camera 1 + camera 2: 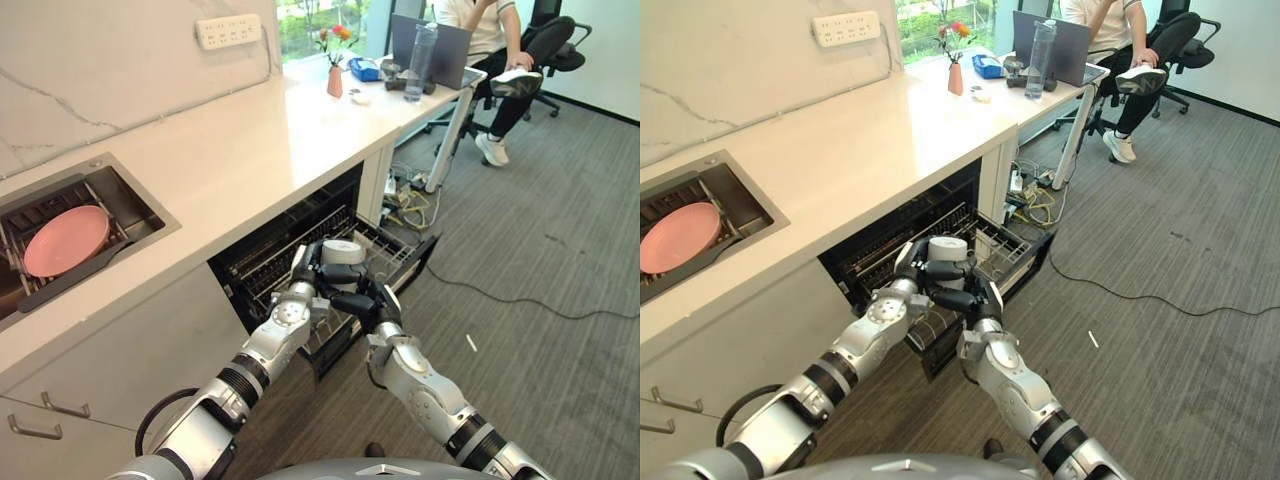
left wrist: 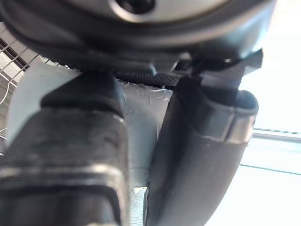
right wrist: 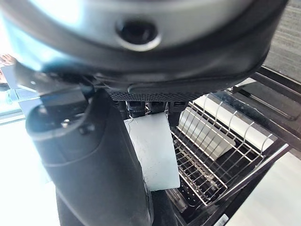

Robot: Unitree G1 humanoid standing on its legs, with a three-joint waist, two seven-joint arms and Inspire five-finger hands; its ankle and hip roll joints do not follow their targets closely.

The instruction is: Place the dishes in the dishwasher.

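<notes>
The right hand (image 1: 352, 300) and the left hand (image 1: 303, 272) meet over the pulled-out dishwasher rack (image 1: 400, 255), both at a pale grey cup (image 1: 342, 252); the right hand's fingers and thumb are spread open at the cup's side, the cup showing white past its thumb in the right wrist view (image 3: 153, 150); the left hand's fingers lie against the cup's other side, and in its own wrist view the dark fingers (image 2: 202, 141) press on the pale cup wall, so it grips the cup; the cup stands upright between the two hands, held just above the wire rack, and I cannot tell whether its base touches the wires.

Below and beyond the hands the rack sticks out of the open dishwasher (image 1: 285, 240) set under the white surface (image 1: 220, 160); a pale dish (image 3: 221, 136) leans among the rack's tines past the right hand.

Well to the left of the hands, a sink (image 1: 120, 205) is sunk into the surface, with a pink plate (image 1: 66, 240) lying in it on a dark rack.

Far beyond the hands, at the surface's far end, stand a small vase with flowers (image 1: 335, 75), a clear bottle (image 1: 420, 60) and a laptop (image 1: 445, 45); a person (image 1: 490, 40) sits on an office chair past them; a wall socket strip (image 1: 228, 30) sits on the marble wall above the surface; grey carpet floor (image 1: 540, 250) spreads to the right of the hands.
</notes>
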